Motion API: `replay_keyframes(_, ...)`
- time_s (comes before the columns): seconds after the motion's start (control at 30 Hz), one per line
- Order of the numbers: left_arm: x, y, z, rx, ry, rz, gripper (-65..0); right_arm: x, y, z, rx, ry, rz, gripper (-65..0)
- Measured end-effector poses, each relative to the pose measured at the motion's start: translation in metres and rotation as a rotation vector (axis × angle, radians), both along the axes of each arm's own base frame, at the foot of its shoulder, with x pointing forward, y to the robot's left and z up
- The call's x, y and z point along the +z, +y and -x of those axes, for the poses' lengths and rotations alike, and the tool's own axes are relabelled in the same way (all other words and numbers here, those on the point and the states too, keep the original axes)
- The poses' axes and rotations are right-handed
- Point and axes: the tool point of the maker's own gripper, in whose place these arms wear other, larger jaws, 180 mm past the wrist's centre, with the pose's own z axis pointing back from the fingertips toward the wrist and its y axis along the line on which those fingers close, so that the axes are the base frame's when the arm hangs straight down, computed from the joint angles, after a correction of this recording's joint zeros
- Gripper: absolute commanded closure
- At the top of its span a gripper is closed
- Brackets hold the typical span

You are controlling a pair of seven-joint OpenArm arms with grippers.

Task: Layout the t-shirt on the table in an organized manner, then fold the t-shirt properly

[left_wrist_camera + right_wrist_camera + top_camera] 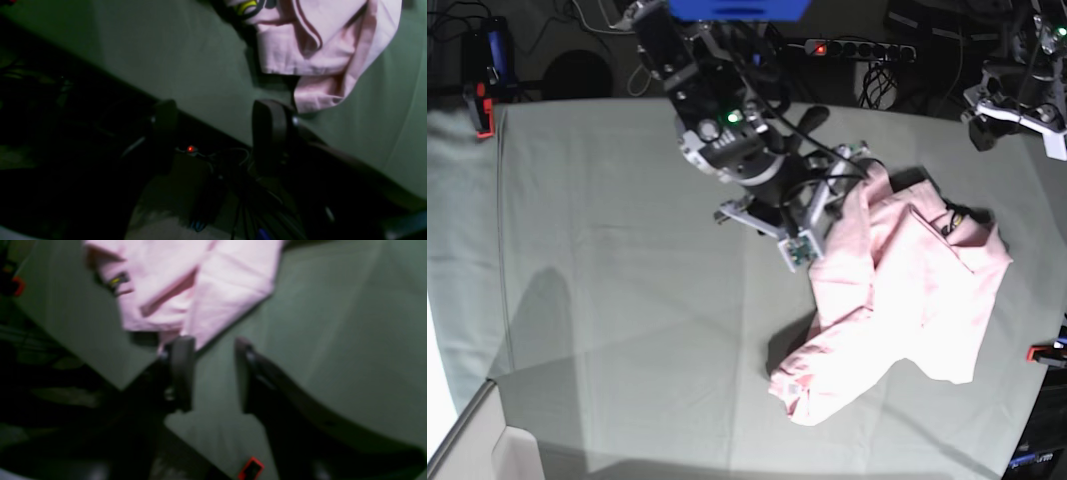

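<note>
The pale pink t-shirt lies crumpled on the right part of the grey-green table. In the right wrist view the shirt is bunched just ahead of my right gripper, which is open and empty over the cloth, its left finger at the shirt's edge. In the left wrist view my left gripper is open and empty at the table's edge, with a shirt fold just beyond its right finger. My right arm leans in beside the shirt. My left arm is at the far right corner.
Red clamps grip the table edges, and one shows in the right wrist view. A power strip and cables lie beyond the far edge. Its red light shows below the left gripper.
</note>
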Motion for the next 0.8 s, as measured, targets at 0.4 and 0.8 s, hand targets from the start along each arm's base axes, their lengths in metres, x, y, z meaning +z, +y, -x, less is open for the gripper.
replay_keyframes(0.4, -0.003, 0.001, 0.007, 0.001, 0.018, -0.001, -32.1, -0.051, 0.048, 0.001, 0.176, -0.039, 0.068, -33.2)
replay_keyframes(0.8, -0.004, 0.001, 0.011, 0.001, 0.031, -0.002, -25.7, -0.095, 0.051, -0.015, 0.233, -0.1, 0.118, -33.2)
